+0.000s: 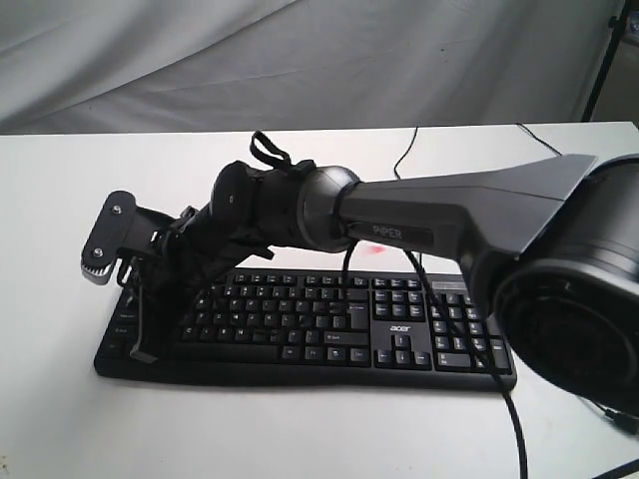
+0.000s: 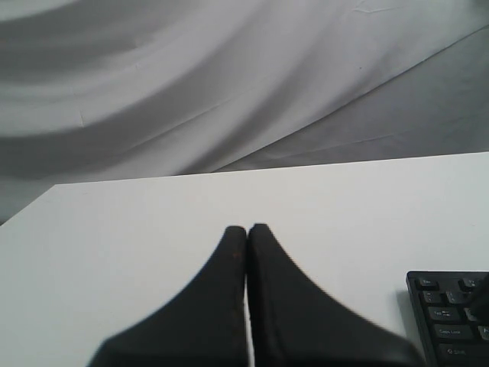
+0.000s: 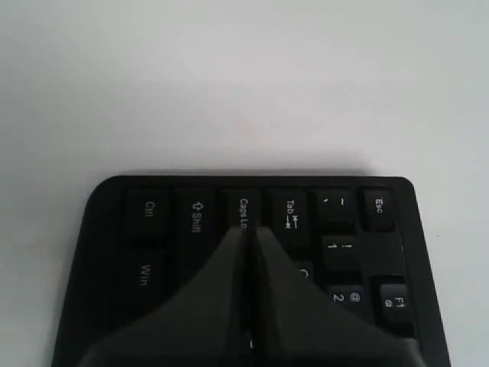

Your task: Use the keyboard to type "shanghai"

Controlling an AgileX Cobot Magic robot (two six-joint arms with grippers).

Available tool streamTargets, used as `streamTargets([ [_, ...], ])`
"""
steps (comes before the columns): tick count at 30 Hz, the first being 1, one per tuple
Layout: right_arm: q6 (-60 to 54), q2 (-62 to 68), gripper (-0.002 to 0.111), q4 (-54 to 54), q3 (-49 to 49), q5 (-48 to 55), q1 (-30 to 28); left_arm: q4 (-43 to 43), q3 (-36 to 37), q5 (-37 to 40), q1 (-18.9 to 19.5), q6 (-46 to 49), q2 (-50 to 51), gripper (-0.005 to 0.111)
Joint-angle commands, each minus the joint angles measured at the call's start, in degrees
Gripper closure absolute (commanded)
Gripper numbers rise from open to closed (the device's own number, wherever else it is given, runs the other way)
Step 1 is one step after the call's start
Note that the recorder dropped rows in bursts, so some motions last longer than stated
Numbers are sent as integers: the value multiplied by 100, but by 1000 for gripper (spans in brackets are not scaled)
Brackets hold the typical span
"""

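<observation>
The black keyboard [image 1: 319,321] lies across the white table [image 1: 60,419]. My right arm reaches over it to its left end, and my right gripper [image 1: 141,344] points down there. In the right wrist view, the right gripper [image 3: 249,230] is shut with nothing in it, its tips over the Caps Lock key [image 3: 243,208] beside Tab and Shift. My left gripper [image 2: 247,228] is shut and empty above bare table, with a corner of the keyboard [image 2: 451,313] off to one side. The left gripper does not show in the exterior view.
The keyboard's thin black cable [image 1: 404,155] runs off the back of the table. A grey-white cloth [image 1: 300,50] hangs behind. A black stand leg [image 1: 602,60] is at the back right. My right arm's big dark elbow is at the right side.
</observation>
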Motion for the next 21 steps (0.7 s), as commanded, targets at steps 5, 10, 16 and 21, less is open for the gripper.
streamTargets([
  [5,6,64,108,-55,-39,-97,55,-3,29,-30,-22,-16,18,106],
  [10,6,142,108,-71,-39,-189,55,-3,29,-30,-22,-16,18,106],
  [16,-5,153,108,-71,-39,-198,55,-3,29,-30,-22,-16,18,106],
  [21,-5,153,108,-124,-39,-202,55,-3,29,-30,-22,-16,18,106],
])
